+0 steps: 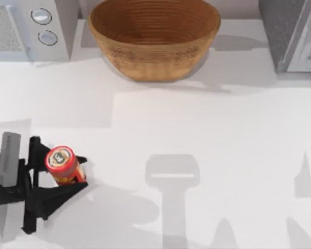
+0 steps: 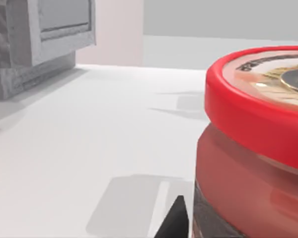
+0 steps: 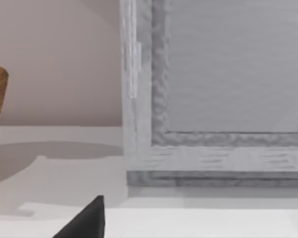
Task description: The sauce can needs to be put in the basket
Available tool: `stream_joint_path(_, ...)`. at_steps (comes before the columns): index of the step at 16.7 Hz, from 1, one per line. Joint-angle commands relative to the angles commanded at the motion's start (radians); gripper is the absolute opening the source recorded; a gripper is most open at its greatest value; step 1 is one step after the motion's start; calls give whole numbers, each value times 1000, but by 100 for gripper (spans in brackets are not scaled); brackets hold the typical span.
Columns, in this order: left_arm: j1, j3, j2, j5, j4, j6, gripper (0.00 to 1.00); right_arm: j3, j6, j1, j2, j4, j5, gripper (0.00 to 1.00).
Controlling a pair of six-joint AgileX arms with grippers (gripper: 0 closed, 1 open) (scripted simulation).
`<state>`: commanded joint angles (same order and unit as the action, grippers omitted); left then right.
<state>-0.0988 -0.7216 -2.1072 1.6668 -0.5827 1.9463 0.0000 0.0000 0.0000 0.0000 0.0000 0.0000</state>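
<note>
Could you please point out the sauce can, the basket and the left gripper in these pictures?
sauce can (image 1: 60,158): top view, on its round lid.
basket (image 1: 154,58): top view, on its woven outer wall.
left gripper (image 1: 67,166): top view, between its fingertips, around the can.

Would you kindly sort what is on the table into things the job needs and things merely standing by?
For the job:
sauce can, between the left gripper fingers
basket, table's far edge

Standing by:
microwave, far left
grey appliance, far right
</note>
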Motion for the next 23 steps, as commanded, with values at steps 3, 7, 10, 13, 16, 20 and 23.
stream_joint_path(3,-52,5,41,-38,-302,248,0,0,0,0,0,0,0,100)
stream_joint_path(7,-102,5,86,-102,-615,515,0,0,0,0,0,0,0,100)
stream_joint_path(10,-123,2,107,-143,-762,644,0,0,0,0,0,0,0,100)
stream_joint_path(13,-131,0,115,-162,-821,695,0,0,0,0,0,0,0,100)
stream_joint_path(16,-131,0,115,-162,-821,695,0,0,0,0,0,0,0,100)
stream_joint_path(20,-127,-3,110,-164,-812,688,0,0,0,0,0,0,0,100)
stream_joint_path(23,-137,-27,106,-197,-731,619,0,0,0,0,0,0,0,100)
